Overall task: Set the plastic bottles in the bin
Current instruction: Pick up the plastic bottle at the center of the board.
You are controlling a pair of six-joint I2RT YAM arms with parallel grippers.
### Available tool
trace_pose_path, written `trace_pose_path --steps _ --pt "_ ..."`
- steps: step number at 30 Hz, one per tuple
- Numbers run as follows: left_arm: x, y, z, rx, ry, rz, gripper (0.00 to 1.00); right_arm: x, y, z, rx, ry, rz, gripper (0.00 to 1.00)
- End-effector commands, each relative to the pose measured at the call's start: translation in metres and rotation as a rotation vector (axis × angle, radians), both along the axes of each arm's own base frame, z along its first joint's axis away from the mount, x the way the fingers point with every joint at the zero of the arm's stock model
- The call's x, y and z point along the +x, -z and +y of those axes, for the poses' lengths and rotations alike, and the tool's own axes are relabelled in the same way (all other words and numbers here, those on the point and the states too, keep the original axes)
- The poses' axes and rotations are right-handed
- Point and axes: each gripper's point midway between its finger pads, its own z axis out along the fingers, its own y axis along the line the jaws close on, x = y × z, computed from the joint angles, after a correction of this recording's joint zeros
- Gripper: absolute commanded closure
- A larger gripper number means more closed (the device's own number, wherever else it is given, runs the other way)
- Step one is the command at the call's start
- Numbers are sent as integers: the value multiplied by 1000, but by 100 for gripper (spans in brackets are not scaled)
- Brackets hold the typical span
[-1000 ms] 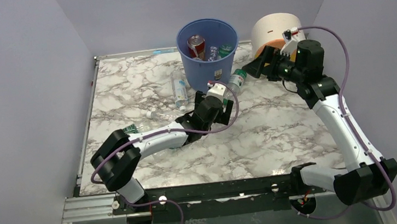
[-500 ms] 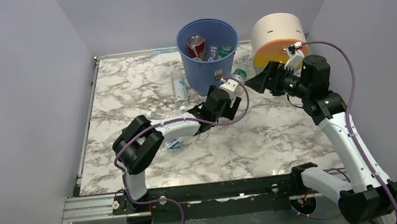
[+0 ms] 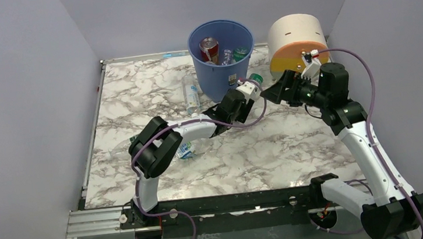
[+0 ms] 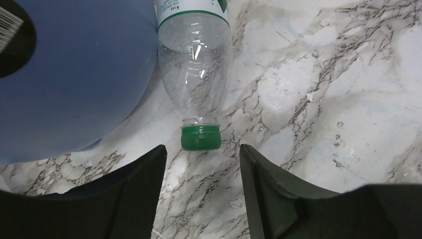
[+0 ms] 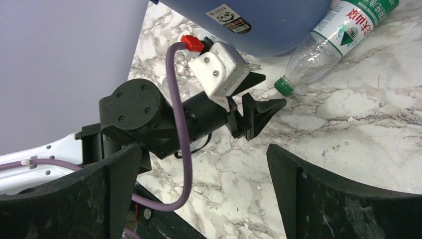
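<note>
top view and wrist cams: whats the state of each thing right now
green-capped bottle: lying on the table beside the bin, capped, not gripped
blue-label bottle: lying on the table, left of the bin
bin: upright, holds bottles
left gripper: open, fingertips just short of the green cap
right gripper: open, empty

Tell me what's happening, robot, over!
Left gripper open, nosed up to the bottle, cap end, not gripping. Right gripper open, empty. Bottle lying beside bin; bin wall close by the jaws.
</note>
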Motion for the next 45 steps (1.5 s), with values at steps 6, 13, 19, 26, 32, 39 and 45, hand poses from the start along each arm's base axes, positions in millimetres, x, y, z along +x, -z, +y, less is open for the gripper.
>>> trace_pose_path --steps 6,13,19,26,32,39,45 --pt "4 16 -7 11 36 32 39 0 3 6 2 -38 3 1" --pt "10 22 -6 11 27 42 42 3 8 8 7 -47 12 1" --pt "13 28 -8 12 28 60 45 6 8 9 7 -50 14 1" --pt "15 29 -9 8 33 71 54 8 11 9 8 -52 19 1" --pt "15 34 -10 5 39 82 56 7 14 9 8 -52 23 1" --pt "15 34 -10 4 43 92 66 5 15 9 7 -50 26 1" --pt "8 23 -5 -19 39 95 68 4 13 8 7 -46 20 1"
